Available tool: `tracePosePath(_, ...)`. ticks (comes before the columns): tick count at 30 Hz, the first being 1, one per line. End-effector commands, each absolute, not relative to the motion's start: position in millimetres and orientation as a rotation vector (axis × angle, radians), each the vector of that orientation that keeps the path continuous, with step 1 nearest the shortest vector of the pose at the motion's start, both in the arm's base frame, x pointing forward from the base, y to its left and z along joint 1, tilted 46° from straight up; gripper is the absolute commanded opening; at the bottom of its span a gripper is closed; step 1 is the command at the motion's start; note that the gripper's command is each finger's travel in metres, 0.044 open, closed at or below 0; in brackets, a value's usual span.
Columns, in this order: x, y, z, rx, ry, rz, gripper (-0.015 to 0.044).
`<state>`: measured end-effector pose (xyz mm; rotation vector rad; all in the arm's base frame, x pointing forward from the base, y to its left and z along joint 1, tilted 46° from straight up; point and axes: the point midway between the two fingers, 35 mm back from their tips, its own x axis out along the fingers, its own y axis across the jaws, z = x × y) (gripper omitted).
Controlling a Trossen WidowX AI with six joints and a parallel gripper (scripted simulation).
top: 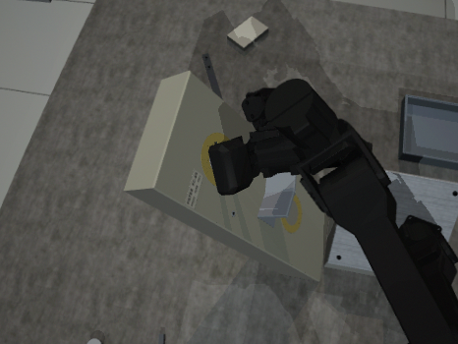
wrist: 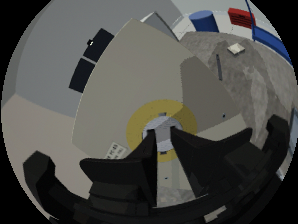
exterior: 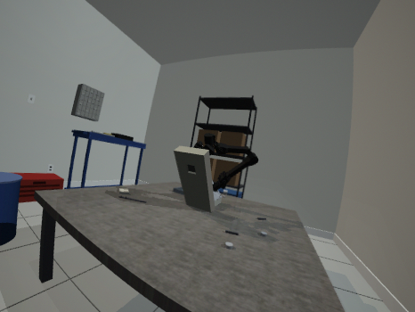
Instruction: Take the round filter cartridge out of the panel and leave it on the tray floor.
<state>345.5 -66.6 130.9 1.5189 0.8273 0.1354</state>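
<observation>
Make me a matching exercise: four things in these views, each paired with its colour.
Things:
1. panel
2. ring around the cartridge
3. gripper
4. side table

Colours:
A. blue
B. black
C. beige
D. yellow

Pairs: 1-C, 2-D, 3-B, 4-A

The top view looks straight down over my arm (top: 373, 216), close to the table (top: 88, 231); the exterior view stands far off above table height, facing the panel's (exterior: 192, 178) back and the shelf rack (exterior: 255, 134); my wrist view looks along my tool (wrist: 158, 152), very near the panel's face; all share the panel.
</observation>
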Motion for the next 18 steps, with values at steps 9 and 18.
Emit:
tracePosePath(9,349.6,-62.8,128.0,1.098,0.747,0.298,0.0)
tracePosePath(18,349.7,-62.7,127.9,0.801,0.674,0.401,0.0)
